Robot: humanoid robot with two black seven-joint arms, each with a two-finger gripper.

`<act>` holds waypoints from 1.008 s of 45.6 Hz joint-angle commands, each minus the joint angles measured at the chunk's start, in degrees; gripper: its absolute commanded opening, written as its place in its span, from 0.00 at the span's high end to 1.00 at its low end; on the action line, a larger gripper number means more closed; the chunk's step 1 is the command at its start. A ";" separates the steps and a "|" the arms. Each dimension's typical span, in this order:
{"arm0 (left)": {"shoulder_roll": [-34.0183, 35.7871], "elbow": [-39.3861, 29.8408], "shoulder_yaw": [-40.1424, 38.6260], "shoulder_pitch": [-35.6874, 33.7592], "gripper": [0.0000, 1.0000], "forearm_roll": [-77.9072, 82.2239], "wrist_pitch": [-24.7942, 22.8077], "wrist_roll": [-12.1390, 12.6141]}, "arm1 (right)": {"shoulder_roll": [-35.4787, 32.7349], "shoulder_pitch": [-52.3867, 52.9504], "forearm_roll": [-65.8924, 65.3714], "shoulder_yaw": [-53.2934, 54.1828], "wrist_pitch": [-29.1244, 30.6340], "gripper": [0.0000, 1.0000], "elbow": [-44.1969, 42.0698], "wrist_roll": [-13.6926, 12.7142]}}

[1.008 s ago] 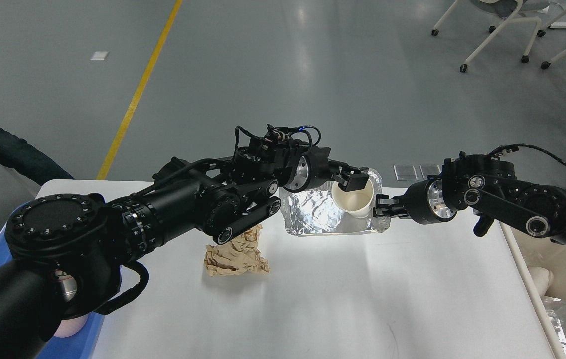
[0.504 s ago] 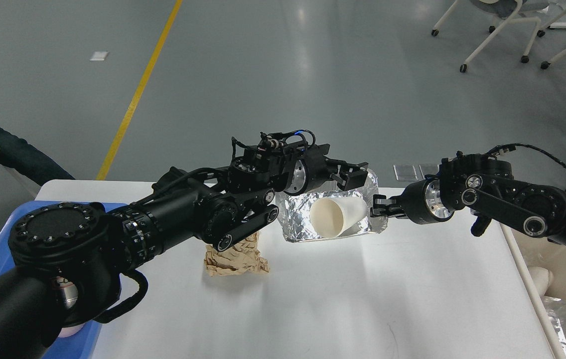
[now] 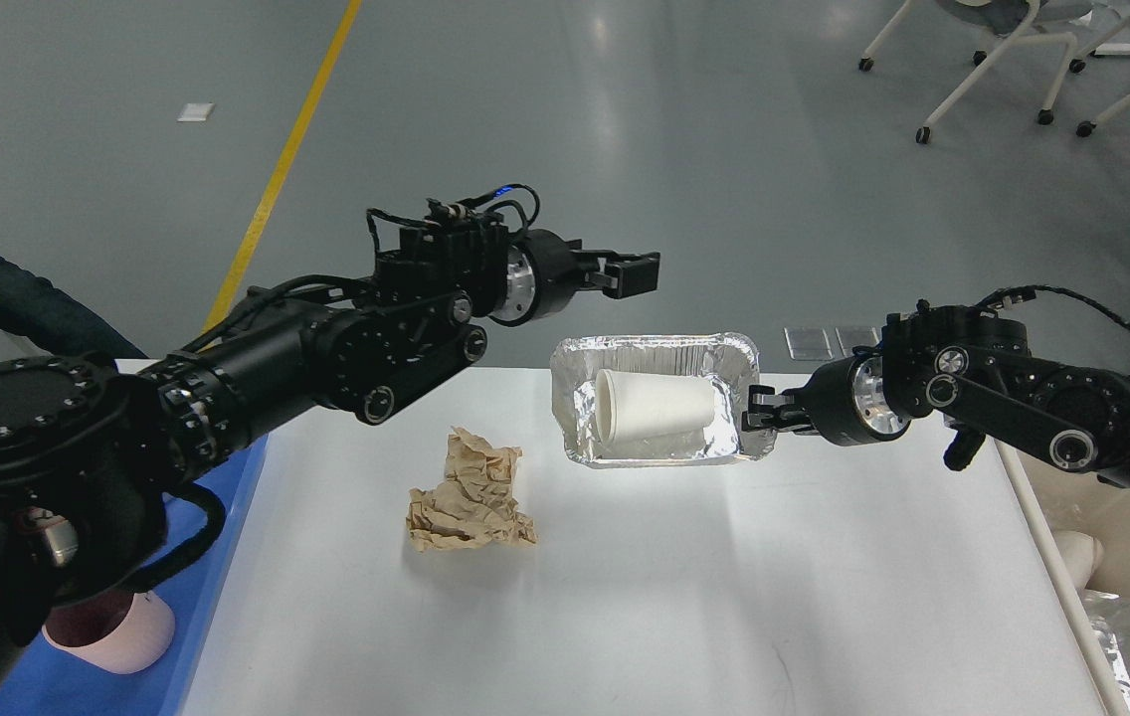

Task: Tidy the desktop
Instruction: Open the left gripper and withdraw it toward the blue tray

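The right tool [image 3: 762,411] pinches the foil tray [image 3: 655,350] rim at frame centre; tilting could spill the loose cup [image 3: 653,406] (left tool [image 3: 632,275] empty, narrow).

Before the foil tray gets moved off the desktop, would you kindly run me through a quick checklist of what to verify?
1. Right end effector on the foil tray rim: ok, at its right edge.
2. Firm grip: cannot tell.
3. Cup inside the tray: ok, lying on its side.
4. Left end effector clear of the tray: ok, raised above it.
5. Crumpled paper cleared from the desktop: not ok.
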 commanded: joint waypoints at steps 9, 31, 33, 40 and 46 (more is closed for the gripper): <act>20.12 -10.10 -3.27 1.43 0.03 -12.13 -6.70 -0.06 | -0.98 -3.36 1.47 6.23 -0.10 1.00 0.11 0.17; 56.34 -36.39 -19.78 30.25 0.03 -25.68 -8.38 -0.59 | -2.47 -6.09 1.73 11.25 -0.19 1.00 1.43 0.17; 57.22 -37.45 -22.07 33.50 0.03 -25.50 -7.76 -0.68 | -2.47 -6.09 1.73 11.25 -0.19 1.00 1.43 0.17; 60.73 -44.65 -26.39 45.63 0.03 -24.54 -2.23 -0.86 | -2.47 -6.09 1.73 10.99 -0.10 1.00 1.43 0.17; 64.34 -53.08 -26.30 49.33 0.03 -18.13 1.11 -0.77 | -2.47 -6.09 1.73 10.99 -0.10 1.00 1.43 0.17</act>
